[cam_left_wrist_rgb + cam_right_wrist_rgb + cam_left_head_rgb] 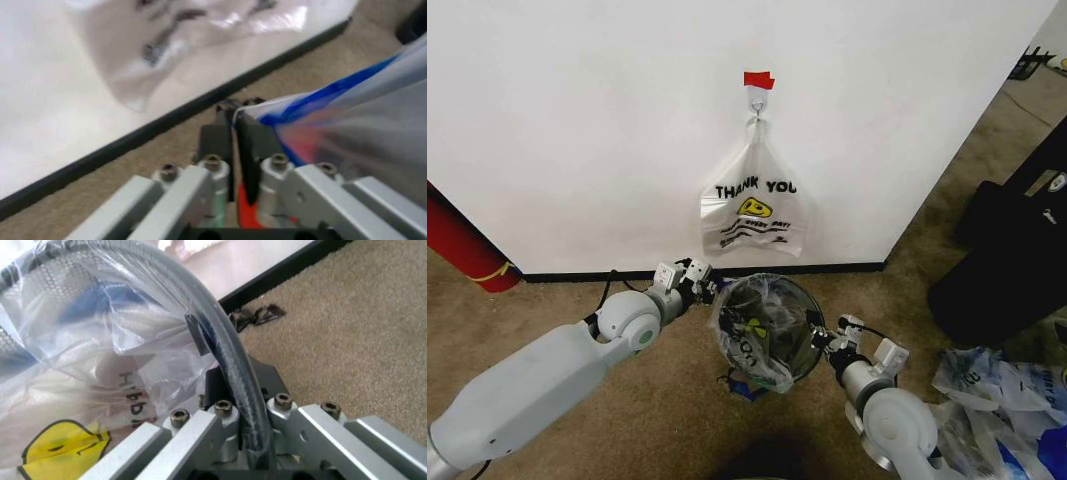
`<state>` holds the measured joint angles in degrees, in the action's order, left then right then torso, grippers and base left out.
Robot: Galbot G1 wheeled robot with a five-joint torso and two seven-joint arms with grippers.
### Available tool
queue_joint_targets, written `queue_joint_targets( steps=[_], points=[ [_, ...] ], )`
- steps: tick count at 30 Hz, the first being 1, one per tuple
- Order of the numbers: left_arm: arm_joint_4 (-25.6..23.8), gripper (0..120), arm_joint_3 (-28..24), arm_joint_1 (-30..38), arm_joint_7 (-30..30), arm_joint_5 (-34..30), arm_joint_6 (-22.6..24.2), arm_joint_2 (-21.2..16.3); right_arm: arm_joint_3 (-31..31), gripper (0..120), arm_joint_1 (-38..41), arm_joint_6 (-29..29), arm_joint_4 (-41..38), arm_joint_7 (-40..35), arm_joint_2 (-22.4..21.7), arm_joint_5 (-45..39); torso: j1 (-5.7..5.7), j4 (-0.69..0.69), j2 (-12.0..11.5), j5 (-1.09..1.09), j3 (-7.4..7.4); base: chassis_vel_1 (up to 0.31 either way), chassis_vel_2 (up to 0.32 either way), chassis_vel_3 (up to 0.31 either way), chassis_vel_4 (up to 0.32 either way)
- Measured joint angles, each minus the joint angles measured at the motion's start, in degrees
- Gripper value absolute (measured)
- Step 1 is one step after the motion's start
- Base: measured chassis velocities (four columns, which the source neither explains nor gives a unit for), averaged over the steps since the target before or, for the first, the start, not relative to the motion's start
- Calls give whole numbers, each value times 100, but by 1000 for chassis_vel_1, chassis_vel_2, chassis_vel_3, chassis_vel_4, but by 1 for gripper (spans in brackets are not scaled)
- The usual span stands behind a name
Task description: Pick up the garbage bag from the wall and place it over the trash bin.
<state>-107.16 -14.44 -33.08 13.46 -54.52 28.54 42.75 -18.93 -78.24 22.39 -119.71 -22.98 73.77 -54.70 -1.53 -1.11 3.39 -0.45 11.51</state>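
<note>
The trash bin (774, 283), round black mesh, stands on the carpet just below the wall (577, 120). The garbage bag (749, 352), thin see-through plastic with blue and yellow print, is draped in and over it. At the bin's left side my left gripper (699, 272) is shut on the blue-striped edge of the garbage bag (360, 95), which is clamped between my left gripper's (235, 112) fingers. On the bin's right side my right gripper (819, 338) is shut on the plastic-covered rim (200, 305), which runs between my right gripper's (213, 340) fingers.
A white "THANK YOU" bag (755, 205) hangs from a hook (756, 103) under red tape (758, 79). A red cylinder (462, 250) stands at the far left. Black cases (1017, 240) and a heap of plastic bags (997, 400) lie to the right.
</note>
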Motion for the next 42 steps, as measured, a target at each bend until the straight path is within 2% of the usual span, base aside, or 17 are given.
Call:
queue_joint_targets(
  steps=[5,7,9,12,14,17,20,22,25,28,31,38,42],
  points=[
    [-184,23,452,-200,263,-66,-7,10,-12,0,0,-20,27,-37,77,0,0,2,0,0,0,0,0,0,0],
    [-355,34,727,-334,364,-83,-41,-28,-48,0,1,-40,74,-86,111,-2,0,1,0,-1,0,0,0,0,0],
    [-415,36,797,-369,397,-85,-51,-43,-64,0,7,-47,87,-106,123,-7,0,0,0,-1,0,0,0,0,0],
    [-758,48,1075,-604,558,2,-134,-121,-125,0,49,-73,124,-219,181,-41,0,1,0,0,0,0,0,0,0],
    [-1174,59,1298,-991,623,186,-221,-207,-191,0,76,-76,139,-351,247,-87,0,1,0,1,0,0,0,0,0],
    [-1417,66,1366,-1236,654,301,-256,-222,-233,0,76,-77,139,-384,291,-110,0,2,0,-1,0,0,0,0,0],
    [-1967,82,1428,-1945,687,760,-309,-155,-340,0,58,-78,136,-479,376,-136,0,2,0,-2,0,0,0,0,0],
    [-2037,85,1420,-2043,693,859,-308,-118,-354,0,52,-78,135,-494,384,-136,0,1,0,-2,0,0,0,0,0],
    [-2195,96,1343,-2251,737,1014,-297,10,-363,0,41,-78,134,-509,409,-116,0,1,1,-1,0,0,0,0,0],
    [-2287,100,1201,-2266,781,1095,-269,95,-360,0,23,-78,134,-512,452,-29,1,1,1,0,0,0,0,0,0],
    [-2219,100,798,-2063,815,1404,-257,186,-282,0,58,-159,195,-609,559,208,0,1,1,1,0,0,0,0,0],
    [-1683,100,249,-1873,895,1984,-317,419,-168,0,108,-237,251,-822,644,417,0,1,1,-1,0,0,0,0,0],
    [-1513,100,114,-1872,920,2172,-374,515,-173,0,118,-238,265,-822,637,424,0,1,1,0,0,0,0,0,0]
  ],
)
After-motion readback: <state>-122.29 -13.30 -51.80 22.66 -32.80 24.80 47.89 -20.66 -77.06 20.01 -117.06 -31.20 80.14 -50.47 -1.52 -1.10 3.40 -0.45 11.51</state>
